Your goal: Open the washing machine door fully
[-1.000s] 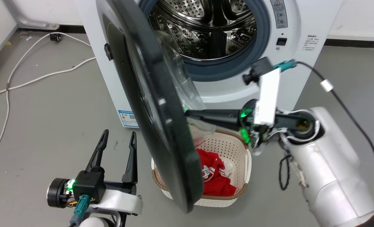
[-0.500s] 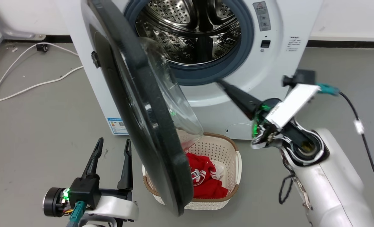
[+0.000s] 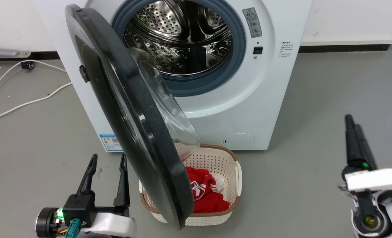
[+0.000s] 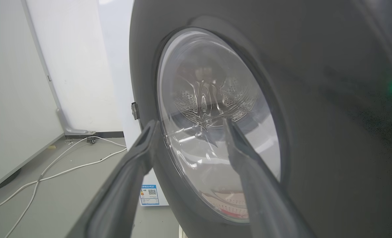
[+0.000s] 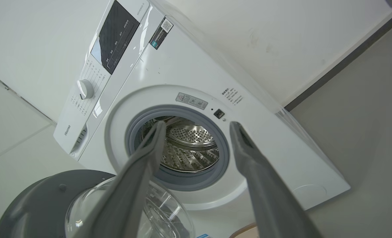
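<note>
Washing machine door (image 3: pixel 138 129) fully open, left jaws beside it, right jaws well clear, both spread, empty

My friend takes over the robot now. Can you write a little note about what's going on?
Left pincer: open, empty, low beside the outer face of the washing machine door.
Right pincer: open, empty, off to the right of the washing machine.
Done: door unlatched, swung out edge-on over the laundry basket; drum exposed.
To do: probably just draw the right arm back to rest.
</note>
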`<state>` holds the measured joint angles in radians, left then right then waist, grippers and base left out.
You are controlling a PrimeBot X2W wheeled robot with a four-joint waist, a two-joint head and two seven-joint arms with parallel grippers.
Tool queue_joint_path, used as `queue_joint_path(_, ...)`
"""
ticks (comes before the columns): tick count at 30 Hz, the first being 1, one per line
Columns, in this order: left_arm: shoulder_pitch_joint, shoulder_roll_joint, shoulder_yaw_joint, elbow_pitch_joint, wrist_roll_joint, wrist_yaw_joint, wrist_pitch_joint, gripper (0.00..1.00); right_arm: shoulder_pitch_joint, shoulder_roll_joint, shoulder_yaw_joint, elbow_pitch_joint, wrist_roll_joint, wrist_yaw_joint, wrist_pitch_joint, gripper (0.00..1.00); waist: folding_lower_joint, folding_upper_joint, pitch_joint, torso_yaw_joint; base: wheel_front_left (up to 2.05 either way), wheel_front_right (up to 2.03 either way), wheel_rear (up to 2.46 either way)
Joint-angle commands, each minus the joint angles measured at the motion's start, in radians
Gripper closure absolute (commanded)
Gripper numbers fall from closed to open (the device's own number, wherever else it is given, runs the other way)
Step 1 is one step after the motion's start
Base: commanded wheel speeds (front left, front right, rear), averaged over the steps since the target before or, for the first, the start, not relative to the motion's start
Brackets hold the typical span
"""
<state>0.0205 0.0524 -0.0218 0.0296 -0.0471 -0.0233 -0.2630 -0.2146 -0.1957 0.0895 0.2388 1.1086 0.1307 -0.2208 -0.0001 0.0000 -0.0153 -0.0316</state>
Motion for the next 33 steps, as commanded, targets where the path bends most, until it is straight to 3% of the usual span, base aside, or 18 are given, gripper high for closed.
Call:
queue_joint_path(1,0.011,0.004,0.007,0.000,0.006,-0.001,-0.003,0.00,0.029,-0.005,-0.034,-0.006,-0.089,0.000,-0.025,0.00,0.0001,0.0000,-0.003,-0.002,0.00,0.00,0.00)
queue_joint_path(4,0.013,0.007,0.015,-0.001,0.009,-0.002,-0.003,0.00,0.070,0.020,-0.126,-0.056,-0.329,0.000,-0.043,0.00,0.0001,0.0000,-0.007,-0.004,0.00,0.00,0.00)
queue_joint_path(8,0.005,0.008,0.020,-0.003,0.012,-0.004,-0.003,0.00,0.122,0.094,-0.233,-0.234,-0.700,0.000,-0.043,0.00,0.0001,0.0000,-0.007,0.001,0.00,0.00,0.00)
queue_joint_path(11,-0.001,0.008,0.021,-0.003,0.015,-0.006,-0.003,0.00,0.166,0.120,-0.214,-0.343,-0.907,0.000,-0.044,0.00,0.0001,0.0000,-0.006,0.006,0.00,0.00,0.00)
queue_joint_path(15,-0.002,0.007,0.022,-0.003,0.020,-0.009,-0.003,0.00,0.252,0.142,-0.114,-0.372,-1.106,0.000,-0.043,0.00,0.0001,0.0000,-0.008,0.014,0.00,0.00,0.00)
queue_joint_path(22,-0.003,0.006,0.016,-0.002,0.019,-0.009,-0.003,0.00,0.278,0.147,-0.096,-0.284,-1.101,0.000,-0.042,0.00,0.0001,0.0000,-0.009,0.023,0.00,0.00,0.00)
queue_joint_path(33,-0.007,0.004,0.010,-0.002,0.015,-0.018,-0.003,0.00,0.251,0.147,-0.114,-0.243,-1.067,0.000,-0.044,0.00,0.0001,0.0000,-0.002,0.026,0.00,0.00,0.00)
